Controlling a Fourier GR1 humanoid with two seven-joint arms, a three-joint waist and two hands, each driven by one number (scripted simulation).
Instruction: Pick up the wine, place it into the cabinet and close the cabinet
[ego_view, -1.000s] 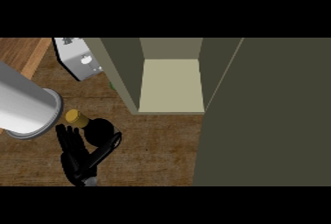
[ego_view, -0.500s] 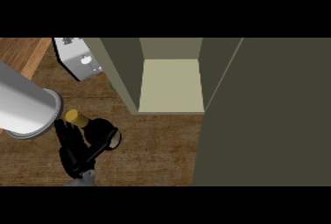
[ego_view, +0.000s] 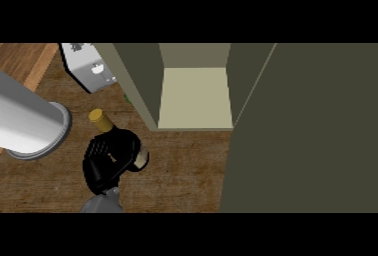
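Observation:
The wine bottle is dark with a yellow cork and shows at the left of the head view, its neck pointing up and left. My left hand is curled round the bottle's body and hides most of it; a pale patch of label peeks out beside the fingers. The cabinet stands open to the right of the hand, with a pale inner floor. Its olive door is swung open and fills the right side. My right hand does not show.
A broad grey cylinder lies close at the far left, just beside the bottle. A grey metal appliance sits at the back left, against the cabinet's side wall. The wooden counter runs in front of the cabinet.
My left hand's fingers have curled round the bottle. The cork has shifted up and to the right, and the hand has moved with it toward the cabinet.

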